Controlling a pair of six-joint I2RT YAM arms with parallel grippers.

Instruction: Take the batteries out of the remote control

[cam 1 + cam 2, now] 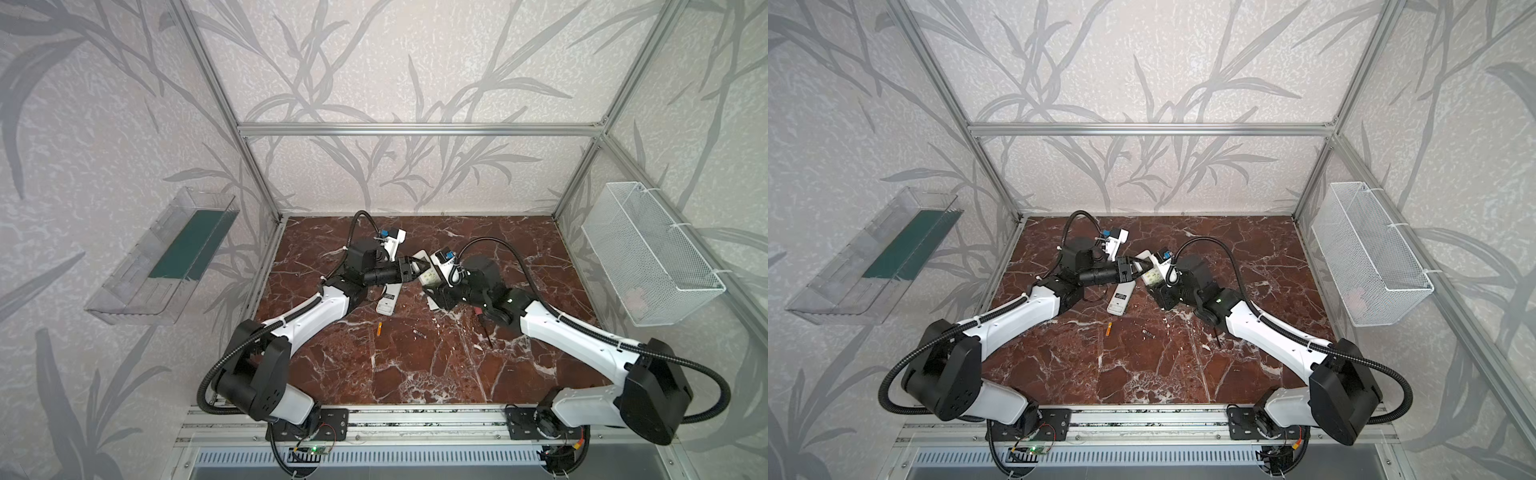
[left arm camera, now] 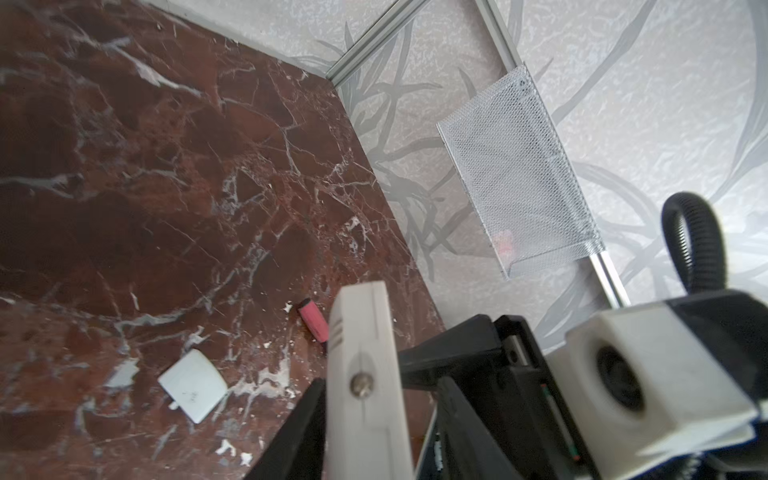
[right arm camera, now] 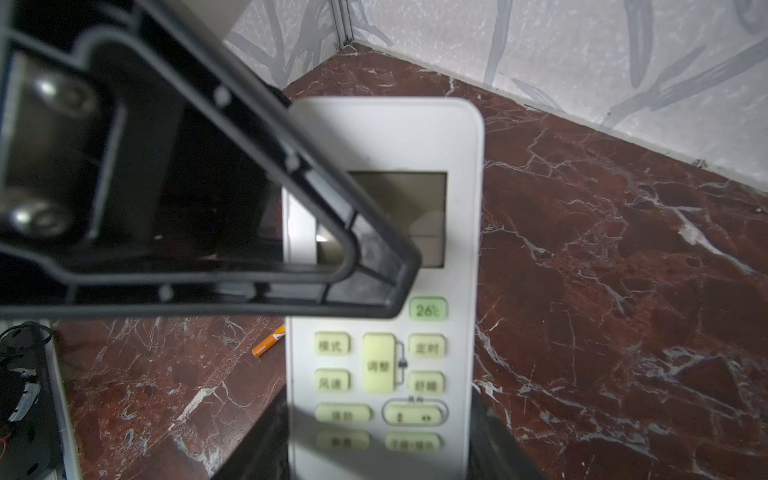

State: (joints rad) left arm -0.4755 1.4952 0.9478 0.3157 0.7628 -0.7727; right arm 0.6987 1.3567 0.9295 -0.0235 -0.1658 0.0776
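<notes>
Now | right end effector (image 3: 380,461) clamps remote control (image 3: 386,137) at button end | left end effector (image 1: 419,265) straddles its far end, grip unclear | orange battery (image 1: 379,328) and dark battery (image 1: 419,332) lie on table (image 1: 415,374), well apart from both | advice: seat left fingers (image 3: 365,266) squarely before right lets go.

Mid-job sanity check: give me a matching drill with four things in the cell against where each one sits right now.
Things:
1. orange battery
2. remote with green buttons
3. mesh basket
4. clear tray

Places:
A. hung at the left side of the cell
B. lying loose on the marble table
C. hung at the right side of the cell
D. gripped by the right gripper

Pairs: 1-B, 2-D, 3-C, 4-A
</notes>
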